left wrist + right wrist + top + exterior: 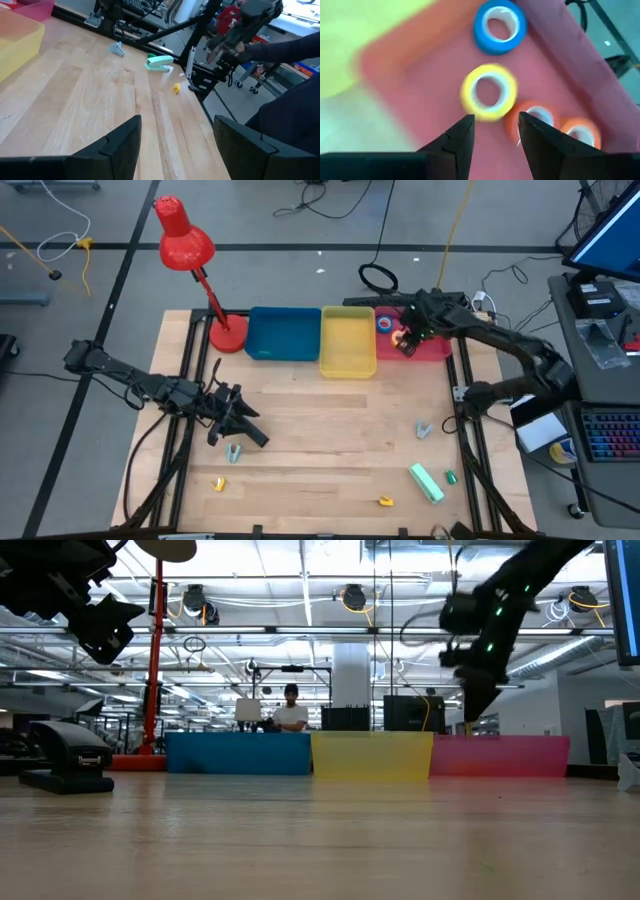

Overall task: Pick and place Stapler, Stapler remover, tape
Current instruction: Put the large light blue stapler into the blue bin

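- The right gripper (495, 131) hangs over the pink bin (420, 90) at the table's far right, its fingers apart and holding nothing.
- Four tape rolls lie flat in that bin: the blue tape roll (499, 26), the yellow tape roll (488, 91), and two orange-red ones, the nearer orange-red roll (532, 116) touching the yellow roll and partly hidden by a finger.
- The yellow roll looks blurred, so whether it rests or is dropping I cannot tell.
- The rolls look light, stiff and smooth-sided; each is a short ring with a white core, so one finger inside the hole and one on the outer wall should hold well.
- The stapler (425, 483), mint green, blocky and hard plastic, lies on the wood near the front right; pinching across its narrow body seems safest.
- A small grey claw-shaped staple remover (424, 429) sits well apart from the stapler, thin and likely to slip.
- The left gripper (175, 145) hovers well above the bare plank table (330, 420) at the left, fingers spread and empty.
- The yellow bin (347, 340) and blue bin (283, 334) are smooth plastic trays.
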`<state>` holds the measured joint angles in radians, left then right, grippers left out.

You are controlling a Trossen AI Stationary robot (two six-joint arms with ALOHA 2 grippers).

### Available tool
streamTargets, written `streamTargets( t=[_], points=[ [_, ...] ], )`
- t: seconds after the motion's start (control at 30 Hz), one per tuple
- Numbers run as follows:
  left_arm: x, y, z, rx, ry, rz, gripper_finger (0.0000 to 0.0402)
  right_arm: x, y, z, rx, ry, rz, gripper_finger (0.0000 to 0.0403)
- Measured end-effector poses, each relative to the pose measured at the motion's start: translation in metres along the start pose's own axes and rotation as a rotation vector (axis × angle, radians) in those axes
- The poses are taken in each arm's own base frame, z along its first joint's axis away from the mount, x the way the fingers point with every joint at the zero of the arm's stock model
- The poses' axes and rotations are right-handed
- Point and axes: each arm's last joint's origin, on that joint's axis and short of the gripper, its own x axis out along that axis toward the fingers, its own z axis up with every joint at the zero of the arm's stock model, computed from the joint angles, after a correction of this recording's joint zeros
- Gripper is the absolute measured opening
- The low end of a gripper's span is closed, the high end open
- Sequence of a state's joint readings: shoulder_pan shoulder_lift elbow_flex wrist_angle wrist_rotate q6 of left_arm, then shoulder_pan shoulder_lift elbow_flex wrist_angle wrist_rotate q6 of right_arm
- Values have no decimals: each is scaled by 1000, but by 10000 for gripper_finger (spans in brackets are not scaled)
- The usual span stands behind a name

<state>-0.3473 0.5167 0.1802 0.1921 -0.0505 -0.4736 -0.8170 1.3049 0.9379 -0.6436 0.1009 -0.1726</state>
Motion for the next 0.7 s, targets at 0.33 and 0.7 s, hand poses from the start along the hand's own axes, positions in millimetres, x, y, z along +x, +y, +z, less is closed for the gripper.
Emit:
streamTargets(
  t=[0.33,0.7],
  points=[
    [0,0,0,79,0,0,246,-93,47,-57,259,95,415,141],
    [0,0,0,128,3,-2,246,-131,77,-107,576,475,523,141]
  ],
)
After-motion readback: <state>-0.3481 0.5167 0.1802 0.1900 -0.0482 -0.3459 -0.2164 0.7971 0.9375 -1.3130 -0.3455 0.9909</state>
